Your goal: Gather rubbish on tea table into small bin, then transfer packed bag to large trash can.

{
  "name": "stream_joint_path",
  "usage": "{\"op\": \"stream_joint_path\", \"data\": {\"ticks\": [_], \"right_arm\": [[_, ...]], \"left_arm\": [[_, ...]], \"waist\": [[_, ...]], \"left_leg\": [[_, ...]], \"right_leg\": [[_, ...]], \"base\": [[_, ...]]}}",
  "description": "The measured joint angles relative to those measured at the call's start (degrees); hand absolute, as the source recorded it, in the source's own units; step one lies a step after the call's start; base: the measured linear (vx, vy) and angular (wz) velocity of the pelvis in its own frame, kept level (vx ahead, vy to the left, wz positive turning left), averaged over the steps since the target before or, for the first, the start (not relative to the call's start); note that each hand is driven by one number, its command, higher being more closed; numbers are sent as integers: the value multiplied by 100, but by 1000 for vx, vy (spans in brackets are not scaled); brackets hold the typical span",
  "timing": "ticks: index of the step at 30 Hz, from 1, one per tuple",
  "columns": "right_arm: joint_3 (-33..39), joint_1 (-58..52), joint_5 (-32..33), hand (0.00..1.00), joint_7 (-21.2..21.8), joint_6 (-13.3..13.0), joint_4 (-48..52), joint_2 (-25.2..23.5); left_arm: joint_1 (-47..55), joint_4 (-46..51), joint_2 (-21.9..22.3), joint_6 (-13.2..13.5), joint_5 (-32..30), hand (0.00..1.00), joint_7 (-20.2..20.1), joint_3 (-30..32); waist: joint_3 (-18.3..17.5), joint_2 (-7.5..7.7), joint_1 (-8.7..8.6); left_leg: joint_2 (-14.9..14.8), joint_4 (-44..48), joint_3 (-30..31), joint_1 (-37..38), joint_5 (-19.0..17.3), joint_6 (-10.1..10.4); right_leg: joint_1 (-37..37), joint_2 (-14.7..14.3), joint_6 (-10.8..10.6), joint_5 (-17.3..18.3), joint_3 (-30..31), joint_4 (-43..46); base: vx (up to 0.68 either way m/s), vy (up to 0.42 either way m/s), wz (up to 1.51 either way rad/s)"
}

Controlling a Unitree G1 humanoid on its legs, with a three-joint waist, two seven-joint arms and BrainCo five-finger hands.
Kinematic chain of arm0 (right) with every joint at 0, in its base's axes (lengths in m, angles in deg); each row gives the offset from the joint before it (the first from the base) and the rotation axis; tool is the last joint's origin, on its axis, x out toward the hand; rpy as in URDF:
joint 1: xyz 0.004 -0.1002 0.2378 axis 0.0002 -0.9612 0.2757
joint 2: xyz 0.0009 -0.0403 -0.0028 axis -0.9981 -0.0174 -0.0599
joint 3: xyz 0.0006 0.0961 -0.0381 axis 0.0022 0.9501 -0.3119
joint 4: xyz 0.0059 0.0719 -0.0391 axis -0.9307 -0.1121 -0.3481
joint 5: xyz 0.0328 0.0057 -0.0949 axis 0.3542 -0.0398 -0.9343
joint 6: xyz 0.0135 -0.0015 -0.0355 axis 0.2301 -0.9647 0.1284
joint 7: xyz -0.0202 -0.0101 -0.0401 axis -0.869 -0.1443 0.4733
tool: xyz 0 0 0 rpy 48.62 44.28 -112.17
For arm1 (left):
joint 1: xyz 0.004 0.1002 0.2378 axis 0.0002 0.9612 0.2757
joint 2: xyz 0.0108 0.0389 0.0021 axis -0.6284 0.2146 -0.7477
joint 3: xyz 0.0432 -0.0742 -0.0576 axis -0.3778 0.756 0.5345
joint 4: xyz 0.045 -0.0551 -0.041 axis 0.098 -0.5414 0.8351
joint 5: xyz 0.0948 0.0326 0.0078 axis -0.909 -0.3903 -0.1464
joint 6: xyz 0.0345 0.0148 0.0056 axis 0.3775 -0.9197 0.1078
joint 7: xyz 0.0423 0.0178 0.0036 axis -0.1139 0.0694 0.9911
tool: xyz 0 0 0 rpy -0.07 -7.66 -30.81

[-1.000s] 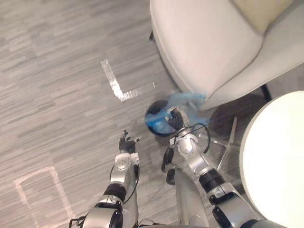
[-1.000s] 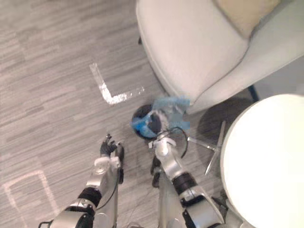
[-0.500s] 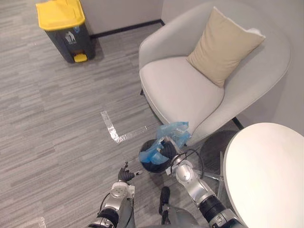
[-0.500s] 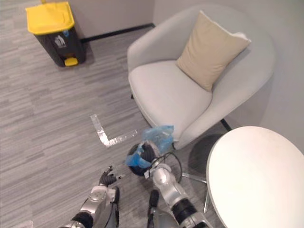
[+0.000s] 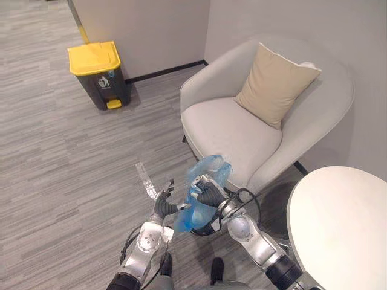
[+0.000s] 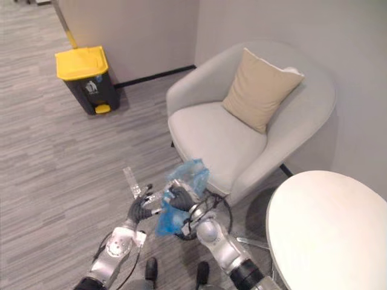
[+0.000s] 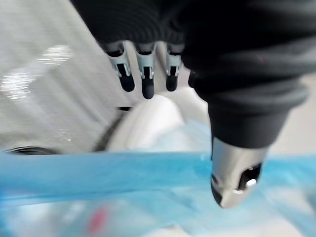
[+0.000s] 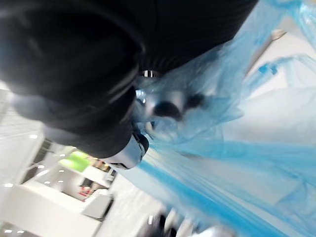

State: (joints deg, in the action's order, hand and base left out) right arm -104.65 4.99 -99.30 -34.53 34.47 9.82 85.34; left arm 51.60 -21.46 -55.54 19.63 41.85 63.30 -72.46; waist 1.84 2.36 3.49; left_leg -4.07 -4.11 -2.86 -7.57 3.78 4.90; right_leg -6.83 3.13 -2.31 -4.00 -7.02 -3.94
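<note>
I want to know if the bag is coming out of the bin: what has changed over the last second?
The right hand has lifted the blue bag up from the small bin; the left hand, open, has risen beside it. The camera tilted up too. The right hand's grip and the bin's place by the armchair are unchanged.

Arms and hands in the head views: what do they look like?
The left arm and right arm are silver-grey jointed segments with dark bands. The left hand and right hand have a dark ribbed cover over back and wrist, silver fingers with dark tips, and a silver thumb.
</note>
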Motion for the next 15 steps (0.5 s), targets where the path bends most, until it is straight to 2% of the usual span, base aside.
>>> {"op": "stream_joint_path", "data": {"ticks": [5, 15], "right_arm": [[-94, 65, 55, 100, 46, -56, 193, 26], [-371, 346, 359, 100, 150, -59, 435, 17]], "left_arm": [[13, 150, -2, 18, -651, 0, 146, -207], [1, 503, 14, -18, -1407, 0, 588, -270]], "waist": [[-37, -18, -12], [-181, -14, -34]], "left_leg": [[-24, -95, -87, 170, -1, 1], [-53, -123, -142, 210, -3, 2]], "right_leg": [[95, -54, 7, -4, 105, -41], [84, -86, 29, -19, 191, -41]], "base": [[40, -12, -11], [1, -2, -3]]}}
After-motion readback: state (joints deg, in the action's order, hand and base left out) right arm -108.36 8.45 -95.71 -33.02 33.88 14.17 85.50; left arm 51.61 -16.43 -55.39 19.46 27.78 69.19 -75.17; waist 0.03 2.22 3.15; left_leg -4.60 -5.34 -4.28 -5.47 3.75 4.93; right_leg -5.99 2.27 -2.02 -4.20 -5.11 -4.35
